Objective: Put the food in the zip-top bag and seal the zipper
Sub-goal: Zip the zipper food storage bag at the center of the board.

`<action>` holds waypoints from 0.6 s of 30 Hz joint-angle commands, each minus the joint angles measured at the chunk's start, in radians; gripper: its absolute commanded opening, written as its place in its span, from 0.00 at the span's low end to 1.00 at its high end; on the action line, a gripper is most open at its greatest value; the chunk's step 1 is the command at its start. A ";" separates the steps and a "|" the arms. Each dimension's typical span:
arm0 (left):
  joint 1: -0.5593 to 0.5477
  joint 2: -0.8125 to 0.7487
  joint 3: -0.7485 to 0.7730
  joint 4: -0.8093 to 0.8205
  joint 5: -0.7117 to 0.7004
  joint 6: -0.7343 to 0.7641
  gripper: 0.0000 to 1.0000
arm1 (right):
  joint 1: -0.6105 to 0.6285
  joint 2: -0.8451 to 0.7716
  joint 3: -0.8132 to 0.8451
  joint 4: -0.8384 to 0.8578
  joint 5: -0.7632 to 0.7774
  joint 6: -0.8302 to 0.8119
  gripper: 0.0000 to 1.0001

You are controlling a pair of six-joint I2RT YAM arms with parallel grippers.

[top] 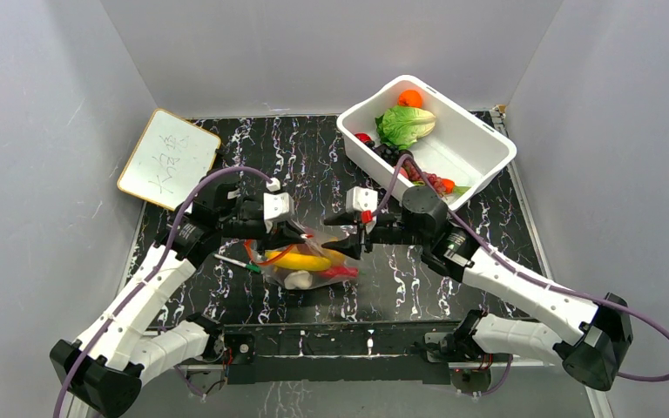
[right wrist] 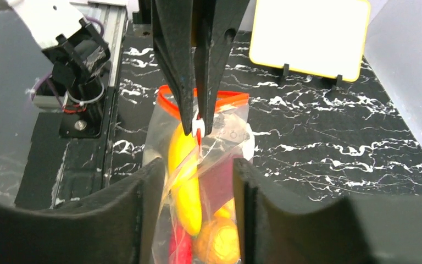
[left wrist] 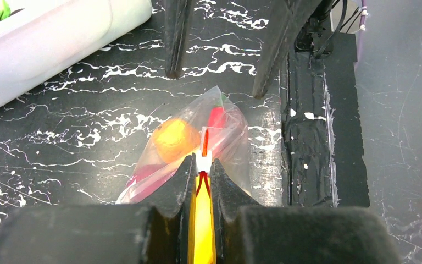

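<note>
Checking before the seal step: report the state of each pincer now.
Left pincer: closed on the zipper.
Right pincer: open, straddling the zip-top bag.

Left arm and right arm both angled inward, tools meeting tip to tip, left tool pinched tight on zipper, right tool fingers spread apart, held high.

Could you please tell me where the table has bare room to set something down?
Bare table: between the whiteboard and white tub; between the zip-top bag and right arm. Crowded at the bag, where the left gripper and right gripper meet.
</note>
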 commanded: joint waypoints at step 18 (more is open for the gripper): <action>0.004 -0.020 0.040 0.046 0.095 -0.047 0.00 | 0.029 0.129 0.153 -0.073 -0.003 -0.015 0.46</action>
